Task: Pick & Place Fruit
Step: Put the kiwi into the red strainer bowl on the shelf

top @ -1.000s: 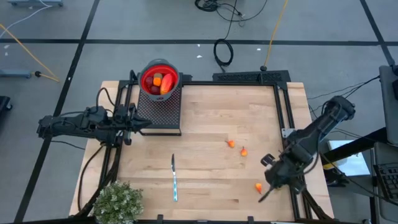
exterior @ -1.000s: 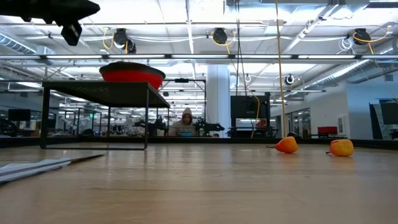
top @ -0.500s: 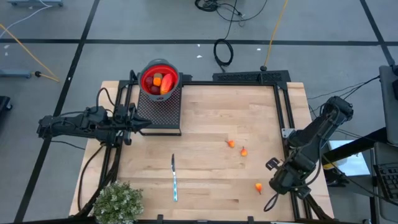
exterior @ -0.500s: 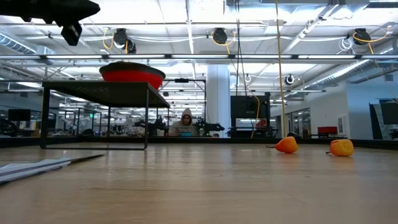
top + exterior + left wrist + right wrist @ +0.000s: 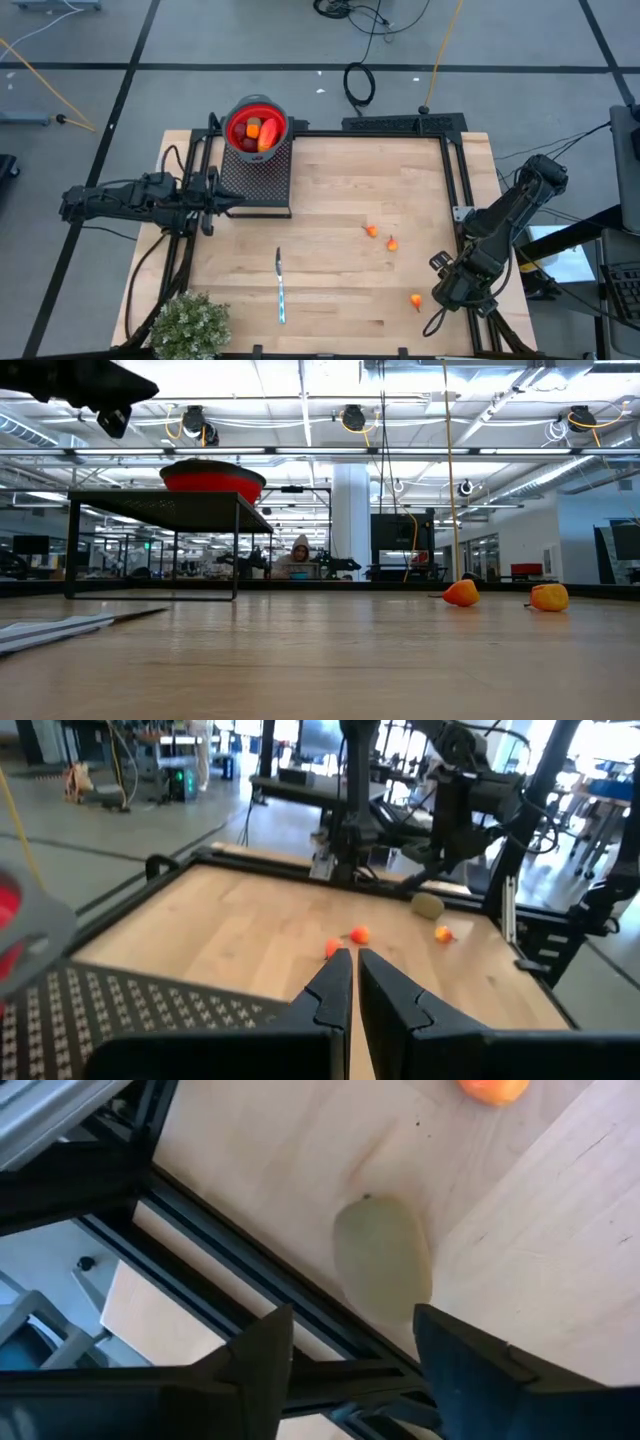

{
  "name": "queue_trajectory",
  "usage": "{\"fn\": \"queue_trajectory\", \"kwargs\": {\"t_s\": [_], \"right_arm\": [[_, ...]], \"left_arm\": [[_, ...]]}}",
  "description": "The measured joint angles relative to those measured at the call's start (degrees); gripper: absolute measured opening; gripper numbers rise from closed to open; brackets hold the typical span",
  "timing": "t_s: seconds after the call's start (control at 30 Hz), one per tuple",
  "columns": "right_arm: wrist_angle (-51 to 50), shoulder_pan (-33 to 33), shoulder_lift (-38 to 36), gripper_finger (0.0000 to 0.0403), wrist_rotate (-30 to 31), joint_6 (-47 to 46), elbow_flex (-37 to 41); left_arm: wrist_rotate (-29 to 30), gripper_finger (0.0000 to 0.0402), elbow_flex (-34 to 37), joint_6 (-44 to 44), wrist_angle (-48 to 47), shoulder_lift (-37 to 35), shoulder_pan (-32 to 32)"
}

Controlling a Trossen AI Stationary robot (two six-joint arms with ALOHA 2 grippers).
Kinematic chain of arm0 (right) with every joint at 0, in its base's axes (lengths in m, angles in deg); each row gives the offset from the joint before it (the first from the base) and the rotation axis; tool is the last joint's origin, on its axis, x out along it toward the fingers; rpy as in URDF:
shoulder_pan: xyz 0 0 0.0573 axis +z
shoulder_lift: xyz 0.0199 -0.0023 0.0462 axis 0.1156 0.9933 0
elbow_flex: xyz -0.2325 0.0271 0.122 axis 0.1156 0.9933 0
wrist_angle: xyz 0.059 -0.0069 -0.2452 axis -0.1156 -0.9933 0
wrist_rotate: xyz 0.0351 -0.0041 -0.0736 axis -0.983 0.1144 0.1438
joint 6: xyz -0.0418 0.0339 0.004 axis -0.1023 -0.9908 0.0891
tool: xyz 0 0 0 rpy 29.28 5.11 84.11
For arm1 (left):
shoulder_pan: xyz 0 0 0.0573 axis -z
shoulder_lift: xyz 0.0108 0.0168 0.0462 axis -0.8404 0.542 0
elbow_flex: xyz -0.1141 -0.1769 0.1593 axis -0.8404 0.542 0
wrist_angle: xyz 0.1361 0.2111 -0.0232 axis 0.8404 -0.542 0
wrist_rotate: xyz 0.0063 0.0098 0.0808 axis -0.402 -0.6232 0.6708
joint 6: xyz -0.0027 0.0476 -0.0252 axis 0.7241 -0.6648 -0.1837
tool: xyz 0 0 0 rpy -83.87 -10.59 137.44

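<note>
A brown-green kiwi-like fruit (image 5: 382, 1260) lies on its side on the wooden table beside the black frame rail (image 5: 250, 1280), just past the tips of my open right gripper (image 5: 350, 1345), (image 5: 447, 283), whose fingers stand apart from it; the arm hides it in the high view. Three tiny orange bits (image 5: 371, 231), (image 5: 392, 243), (image 5: 416, 299) lie on the table's right half. More fruit sits in the red bowl (image 5: 257, 127) on a black mesh stand (image 5: 258, 172). My left gripper (image 5: 352, 960), (image 5: 237, 198) hovers shut and empty beside the stand.
A slim knife (image 5: 281, 287) lies near the table's front middle, and a bushy green plant (image 5: 188, 325) stands at the near left corner. The black frame rail (image 5: 455, 180) runs along the right edge. Bare wood (image 5: 350, 190) spreads across the middle. A person (image 5: 298, 555) sits far behind.
My right gripper has shifted a little toward the table's right edge and turned slightly, staying low by the near right corner. The orange bits, bowl and knife have kept their places.
</note>
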Motion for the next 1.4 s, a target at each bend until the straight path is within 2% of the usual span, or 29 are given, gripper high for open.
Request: {"fn": "queue_trajectory", "kwargs": {"t_s": [0.27, 1.17, 1.4], "right_arm": [[3.09, 0.0, 0.0, 0.0224, 0.0, 0.99, 3.79], [17.23, 1.3, -0.1, 0.0229, -0.07, -1.08, 15.26], [18.81, 2.27, -0.2, 0.0225, 0.99, -1.39, 15.9]], "left_arm": [[0.02, 0.0019, 0.0, 1.55, -0.58, 0.0, 0.0], [0.06, 0.0019, 0.0, 1.94, -0.54, 0.0, 0.0], [0.12, 0.0019, -0.02, 1.92, -0.54, 0.0, 0.0]]}}
